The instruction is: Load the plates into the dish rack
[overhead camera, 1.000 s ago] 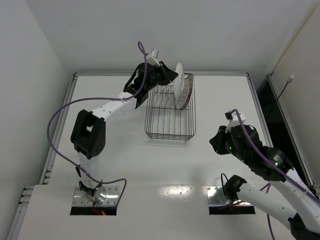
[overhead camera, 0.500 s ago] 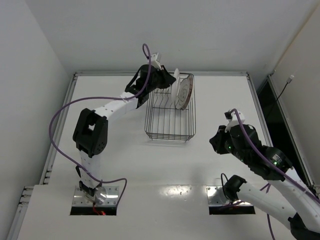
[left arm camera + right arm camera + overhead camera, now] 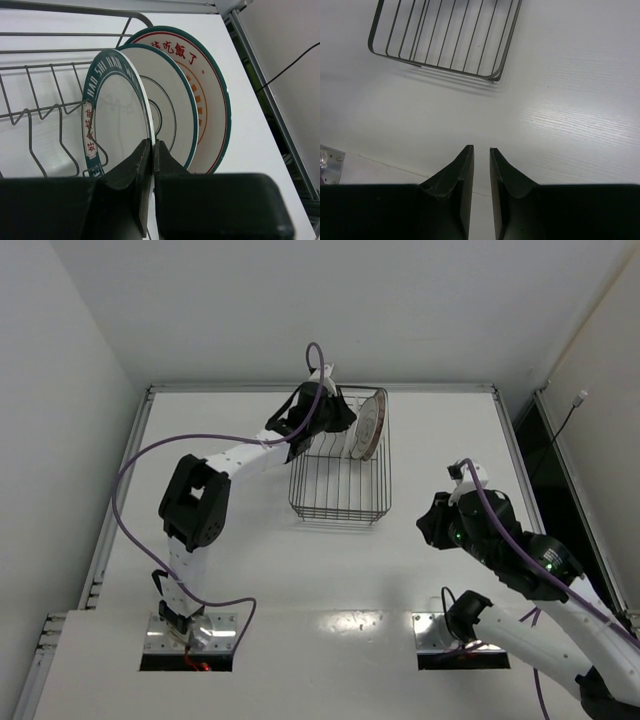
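The black wire dish rack [image 3: 340, 490] lies at the table's far middle. Three plates stand upright at its far end. In the left wrist view the nearest is the dark-blue-rimmed plate [image 3: 115, 115]. Behind it is the grey-motif plate [image 3: 172, 115], then the orange sunburst plate [image 3: 210, 85]. My left gripper [image 3: 152, 145] is shut on the near rim of the dark-blue-rimmed plate, holding it upright among the prongs [image 3: 62, 145]. In the top view it [image 3: 345, 420] reaches over the rack's far left. My right gripper [image 3: 481, 150] is empty, jaws a narrow gap apart, over bare table right of the rack [image 3: 445, 45].
The table's raised far edge [image 3: 320, 387] runs just behind the rack, and a side rail [image 3: 515, 450] bounds the right. The right arm [image 3: 500, 550] hovers near the front right. The left arm's purple cable [image 3: 130, 470] loops over the left side.
My left gripper has moved down with the dark-blue-rimmed plate, from above the rack's far rim into the rack beside the other two. The right arm has barely moved.
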Controlling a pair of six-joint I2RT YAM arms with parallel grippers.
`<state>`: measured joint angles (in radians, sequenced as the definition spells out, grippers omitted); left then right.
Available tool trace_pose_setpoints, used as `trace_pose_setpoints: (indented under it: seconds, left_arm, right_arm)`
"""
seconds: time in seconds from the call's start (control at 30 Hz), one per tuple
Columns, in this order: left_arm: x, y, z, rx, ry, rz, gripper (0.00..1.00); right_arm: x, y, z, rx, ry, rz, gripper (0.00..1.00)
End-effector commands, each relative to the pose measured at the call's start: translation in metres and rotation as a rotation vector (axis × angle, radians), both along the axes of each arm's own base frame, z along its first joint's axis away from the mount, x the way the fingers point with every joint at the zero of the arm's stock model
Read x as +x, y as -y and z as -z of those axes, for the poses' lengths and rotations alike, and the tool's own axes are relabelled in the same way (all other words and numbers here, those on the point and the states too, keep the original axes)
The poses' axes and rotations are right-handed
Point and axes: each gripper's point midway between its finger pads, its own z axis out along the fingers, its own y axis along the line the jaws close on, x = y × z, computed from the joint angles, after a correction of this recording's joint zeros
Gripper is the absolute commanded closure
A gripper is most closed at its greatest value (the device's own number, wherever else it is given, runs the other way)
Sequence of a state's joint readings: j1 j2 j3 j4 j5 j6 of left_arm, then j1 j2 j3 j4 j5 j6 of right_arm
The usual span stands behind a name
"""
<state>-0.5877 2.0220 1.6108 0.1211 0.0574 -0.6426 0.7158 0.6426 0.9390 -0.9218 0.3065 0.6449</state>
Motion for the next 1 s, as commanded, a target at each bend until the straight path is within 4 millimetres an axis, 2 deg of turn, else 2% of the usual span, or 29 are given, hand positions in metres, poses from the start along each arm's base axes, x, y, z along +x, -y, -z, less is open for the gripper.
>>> trace_pose_setpoints:
  seconds: [0.0, 0.1, 0.13, 0.2, 0.27, 0.33, 0.37, 0.43, 0.47, 0.53, 0.57, 0.63, 0.67, 0.7, 0.73, 0.77, 0.8, 0.83, 0.93, 0.97]
  left_arm:
    - [0.001, 0.008, -0.027, -0.049, 0.080, -0.002, 1.00]
    - [-0.004, 0.009, -0.017, -0.042, 0.059, -0.008, 0.98]
    - [-0.004, 0.007, -0.019, -0.037, 0.057, -0.019, 0.90]
    - [-0.005, 0.006, -0.016, -0.023, 0.052, -0.016, 0.83]
    - [-0.006, 0.005, -0.024, -0.027, 0.058, -0.016, 0.69]
    - [-0.011, 0.003, -0.033, -0.048, 0.050, -0.022, 0.60]
    - [-0.012, 0.004, -0.032, -0.054, 0.053, -0.012, 0.52]
    - [-0.015, 0.002, -0.047, -0.062, 0.064, -0.012, 0.47]
    - [-0.015, 0.002, -0.050, -0.054, 0.071, -0.009, 0.41]
    - [-0.019, -0.004, -0.057, -0.039, 0.074, -0.018, 0.37]
    - [-0.022, -0.007, -0.073, -0.048, 0.101, -0.016, 0.34]
    - [-0.030, -0.012, -0.086, -0.056, 0.113, -0.016, 0.33]
    - [-0.041, -0.021, -0.104, -0.064, 0.141, -0.014, 0.32]
    - [-0.047, -0.028, -0.112, -0.061, 0.160, -0.023, 0.20]
    - [-0.058, -0.029, -0.122, -0.067, 0.186, -0.010, 0.20]
    - [-0.070, -0.033, -0.112, -0.031, 0.194, -0.005, 0.00]
    - [-0.078, -0.039, -0.120, -0.031, 0.226, -0.002, 0.00]
    - [-0.094, -0.045, -0.143, -0.045, 0.274, 0.009, 0.00]
    - [-0.119, -0.057, -0.128, 0.064, 0.254, 0.049, 0.00]
    - [-0.136, -0.068, -0.147, 0.062, 0.294, 0.047, 0.00]
  right_arm:
    - [0.001, 0.000, -0.001, -0.001, 0.012, -0.005, 0.83]
    - [0.002, 0.000, -0.005, 0.006, 0.019, -0.005, 0.77]
    - [0.002, 0.000, -0.005, 0.006, 0.019, -0.005, 0.74]
    - [0.000, -0.001, -0.008, 0.012, 0.018, -0.012, 0.71]
    - [0.001, -0.002, -0.010, 0.012, 0.018, -0.012, 0.65]
    - [0.002, -0.003, -0.012, 0.011, 0.017, -0.012, 0.62]
    - [0.002, -0.003, -0.012, 0.011, 0.017, -0.012, 0.61]
    - [0.003, -0.006, -0.013, 0.021, 0.020, -0.021, 0.59]
    - [0.002, -0.006, -0.013, 0.028, 0.017, -0.016, 0.58]
    - [0.003, -0.007, -0.018, 0.036, 0.026, -0.016, 0.54]
    - [0.003, -0.007, -0.018, 0.036, 0.026, -0.016, 0.50]
    - [0.003, -0.007, -0.029, 0.060, 0.043, -0.011, 0.45]
    - [0.001, -0.003, -0.028, 0.046, 0.035, -0.002, 0.41]
    - [0.001, -0.001, -0.033, 0.052, 0.041, 0.011, 0.39]
    - [0.002, 0.005, -0.034, 0.035, 0.048, 0.038, 0.37]
    - [0.000, 0.012, -0.036, 0.024, 0.041, 0.062, 0.28]
    - [0.002, 0.020, -0.036, 0.002, 0.042, 0.106, 0.23]
    - [0.002, 0.025, -0.037, -0.015, 0.043, 0.124, 0.19]
    - [0.000, 0.036, -0.040, -0.030, 0.044, 0.170, 0.05]
    - [-0.002, 0.037, -0.037, -0.041, 0.033, 0.170, 0.02]
